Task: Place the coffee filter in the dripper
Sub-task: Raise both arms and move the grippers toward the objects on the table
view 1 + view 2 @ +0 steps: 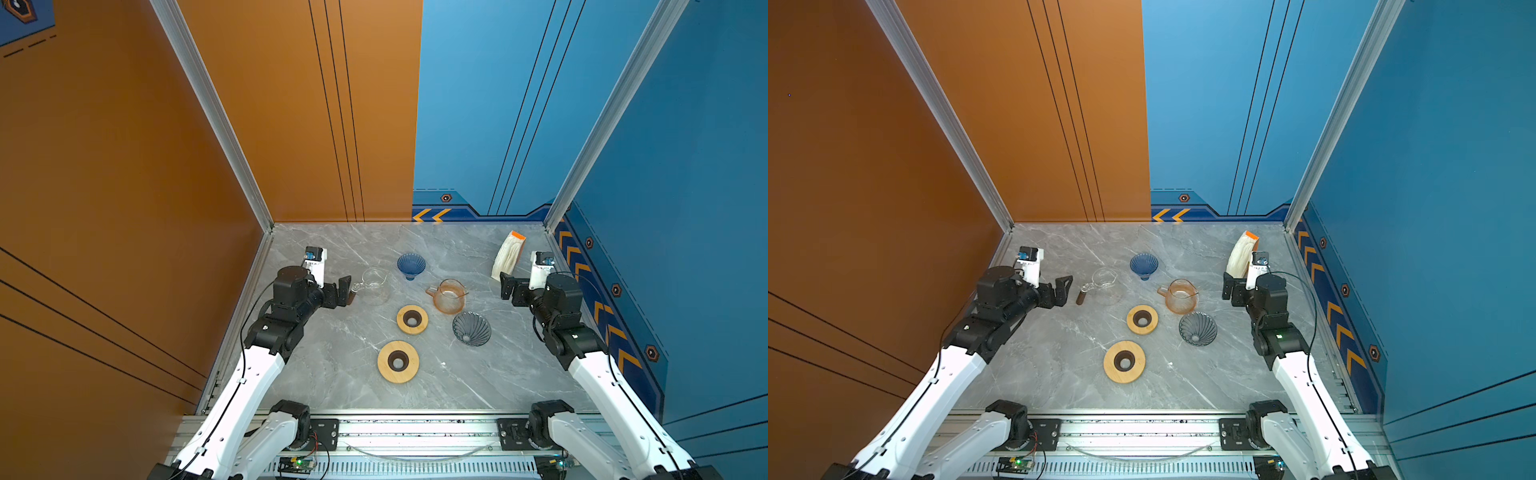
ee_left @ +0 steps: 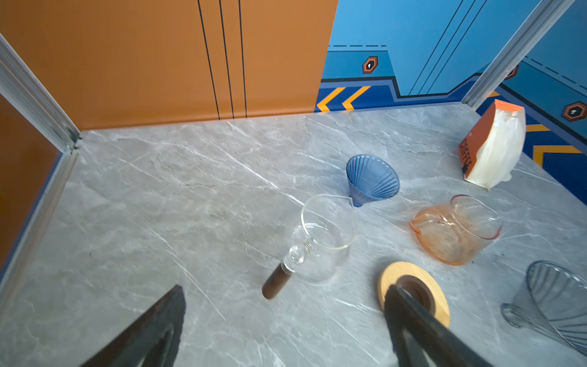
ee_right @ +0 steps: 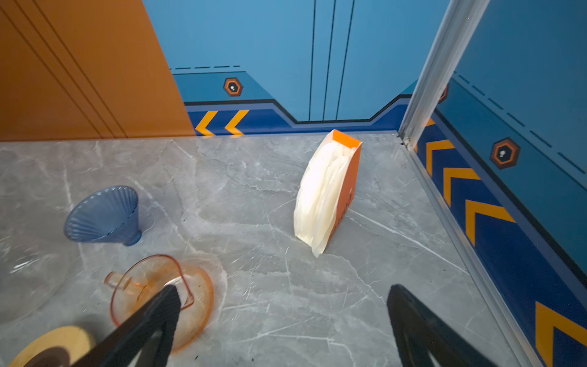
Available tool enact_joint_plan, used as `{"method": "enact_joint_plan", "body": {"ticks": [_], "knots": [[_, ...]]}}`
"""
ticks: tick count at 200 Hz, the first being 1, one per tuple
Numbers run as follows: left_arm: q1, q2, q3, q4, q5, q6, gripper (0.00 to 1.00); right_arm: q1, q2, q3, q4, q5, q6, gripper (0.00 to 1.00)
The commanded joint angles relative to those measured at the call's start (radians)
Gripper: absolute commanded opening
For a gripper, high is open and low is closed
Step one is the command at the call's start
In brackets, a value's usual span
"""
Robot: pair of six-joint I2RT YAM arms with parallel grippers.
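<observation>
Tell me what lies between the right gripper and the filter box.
Nothing: in the right wrist view, only bare marble table separates the open right gripper from the filter box.

White-shelled arms, black joints

White shells on the left arm and right arm are broken by black joint housings; black cables are clipped along both, white camera blocks are mounted at the wrists, with black bases at six o'clock.

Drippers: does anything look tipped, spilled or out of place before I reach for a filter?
No. The blue dripper and the grey dripper both stand upright, neither seated in a wooden ring. The filter box stands upright; no spill or damage shows.
</observation>
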Motion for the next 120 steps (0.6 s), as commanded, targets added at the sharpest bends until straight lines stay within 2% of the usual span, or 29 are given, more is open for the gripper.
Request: {"method": "enact_joint_plan", "body": {"ticks": [1, 68, 120], "knots": [[-0.027, -0.038, 0.022, -0.155, 0.036, -0.108, 0.98, 0.012, -0.029, 0.055, -0.172, -0.109, 0.003, 1.0], [-0.15, -0.067, -0.03, -0.294, 0.076, -0.278, 0.98, 0.05, -0.124, 0.064, -0.348, -0.211, -0.011, 1.0], [-0.227, -0.03, -0.09, -0.361, 0.127, -0.413, 0.98, 0.092, -0.085, 0.093, -0.448, -0.34, -0.034, 1.0]]}}
